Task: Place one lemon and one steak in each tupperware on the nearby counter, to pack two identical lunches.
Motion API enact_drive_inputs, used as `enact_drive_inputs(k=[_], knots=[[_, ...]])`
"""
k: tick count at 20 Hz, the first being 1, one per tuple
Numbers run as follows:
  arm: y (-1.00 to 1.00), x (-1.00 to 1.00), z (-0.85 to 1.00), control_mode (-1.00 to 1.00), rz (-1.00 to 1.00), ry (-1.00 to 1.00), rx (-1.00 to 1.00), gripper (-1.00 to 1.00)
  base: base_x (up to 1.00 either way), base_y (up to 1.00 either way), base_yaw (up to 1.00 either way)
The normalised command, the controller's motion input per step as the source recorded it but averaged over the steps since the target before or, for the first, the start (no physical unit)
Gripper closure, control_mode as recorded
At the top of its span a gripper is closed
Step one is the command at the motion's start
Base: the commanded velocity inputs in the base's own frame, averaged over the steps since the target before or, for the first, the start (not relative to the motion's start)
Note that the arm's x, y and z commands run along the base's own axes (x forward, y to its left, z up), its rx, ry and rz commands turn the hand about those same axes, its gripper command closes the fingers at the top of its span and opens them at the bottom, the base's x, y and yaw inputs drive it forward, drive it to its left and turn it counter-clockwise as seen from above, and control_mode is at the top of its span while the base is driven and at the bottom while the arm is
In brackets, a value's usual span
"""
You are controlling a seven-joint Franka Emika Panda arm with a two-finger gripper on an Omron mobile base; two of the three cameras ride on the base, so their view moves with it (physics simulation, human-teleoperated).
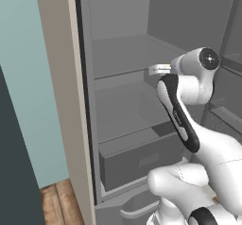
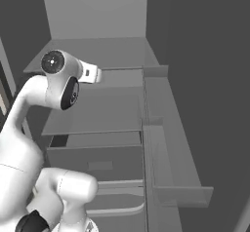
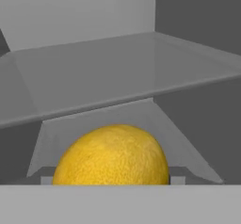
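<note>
A bright yellow lemon (image 3: 113,157) fills the bottom middle of the hand view, very close to the camera. A light grey fingertip (image 3: 43,175) presses on its left side and another on its right. My gripper (image 1: 159,69) is reached into an open grey fridge at the height of the middle shelf (image 1: 127,108), and it is shut on the lemon. From the two base views the lemon is hidden behind the wrist. The steak, the tupperware and the counter are out of view.
A glass shelf (image 3: 117,77) runs just above and beyond the lemon. A closed grey drawer (image 1: 142,160) sits below the shelves. The fridge door's bins (image 2: 168,143) stand to the right. A beige panel (image 1: 56,77) borders the fridge's left side.
</note>
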Motion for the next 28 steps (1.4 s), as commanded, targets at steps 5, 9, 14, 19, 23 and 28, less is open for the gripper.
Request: enact_drive_inputs(k=[5, 9, 14, 19, 23, 28], knots=[[0.00, -0.95, 0.14, -1.00, 0.00, 0.07, 0.00, 1.00, 0.00, 0.00, 0.00], [0.00, -0.99, 0.16, -1.00, -0.01, 0.03, 0.00, 1.00, 0.00, 0.00, 0.00], [0.00, -1.00, 0.04, -1.00, -0.04, 0.00, -0.01, 1.00, 0.00, 0.00, 0.00], [0.07, -0.81, -0.03, -1.00, -0.14, 0.10, -0.05, 1.00, 0.00, 0.00, 0.00], [0.00, 0.00, 0.00, 1.00, 0.00, 0.00, 0.00, 1.00, -0.88, 0.00, -0.11], [0.00, 0.00, 0.00, 1.00, 0.00, 0.00, 0.00, 1.00, -0.98, 0.00, -0.05]])
